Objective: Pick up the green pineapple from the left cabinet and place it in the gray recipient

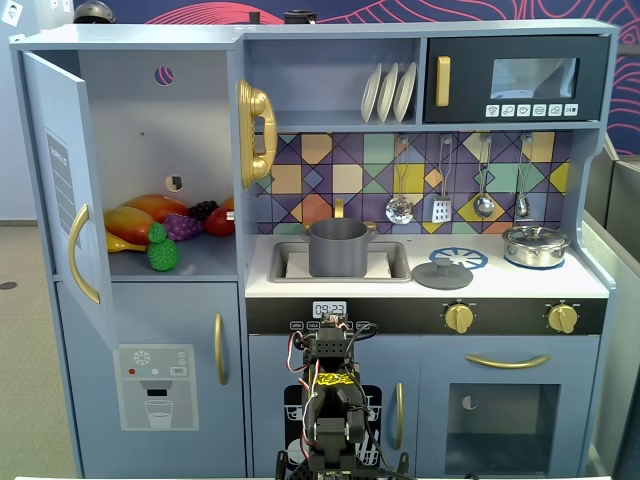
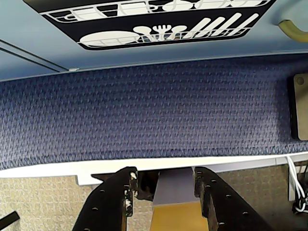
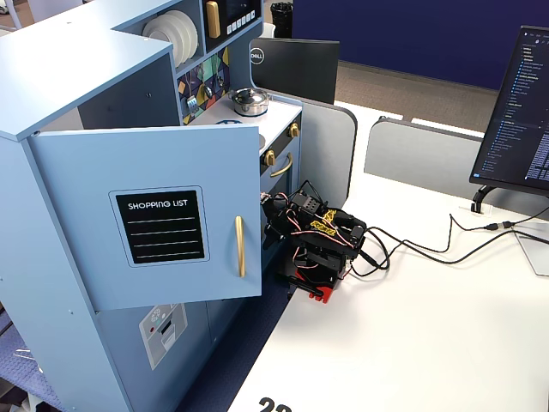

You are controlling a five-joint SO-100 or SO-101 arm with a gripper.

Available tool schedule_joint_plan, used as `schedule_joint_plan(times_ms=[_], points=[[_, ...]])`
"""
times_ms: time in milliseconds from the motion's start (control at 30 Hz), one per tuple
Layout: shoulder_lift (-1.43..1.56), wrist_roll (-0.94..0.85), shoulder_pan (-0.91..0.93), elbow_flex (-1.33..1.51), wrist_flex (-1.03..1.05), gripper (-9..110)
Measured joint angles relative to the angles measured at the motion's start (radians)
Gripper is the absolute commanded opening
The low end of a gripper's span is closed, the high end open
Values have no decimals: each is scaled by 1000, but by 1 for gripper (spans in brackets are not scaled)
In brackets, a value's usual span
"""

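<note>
The green pineapple point(image 1: 163, 252) sits at the front of the shelf in the left cabinet point(image 1: 150, 120), whose door point(image 1: 58, 185) stands open. The gray recipient point(image 1: 338, 248) stands upright in the sink, right of the cabinet. My arm point(image 1: 331, 400) is folded low in front of the kitchen, far below both. In the wrist view my gripper point(image 2: 166, 175) points down over the white table edge and blue carpet, jaws apart with nothing between them. In a fixed view from the side the open door point(image 3: 154, 215) hides the pineapple, and the arm point(image 3: 322, 245) sits at the table edge.
Purple grapes point(image 1: 183, 225), a mango and other toy fruit lie behind the pineapple. A gray lid point(image 1: 442, 274) and a shiny silver pot point(image 1: 536, 245) stand on the counter. A gold phone point(image 1: 256, 130) hangs beside the cabinet. Cables point(image 3: 429, 249) and a monitor point(image 3: 515, 112) are on the table.
</note>
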Motion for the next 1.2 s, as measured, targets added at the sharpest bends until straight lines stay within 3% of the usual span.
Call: schedule_joint_plan(times_ms=[300, 400, 467, 567, 767, 833, 1100, 1200], points=[[0, 0, 0, 0, 0, 1], [0, 51, -37, 0, -12, 14], [-3, 129, -137, 29, -74, 16], [-21, 184, -354, 32, -344, 14], [-206, -71, -810, -57, -1112, 16], [-264, -118, -859, -137, -1301, 17], [-506, -141, -831, -391, -1483, 20], [-572, -130, -818, -446, -1508, 27]])
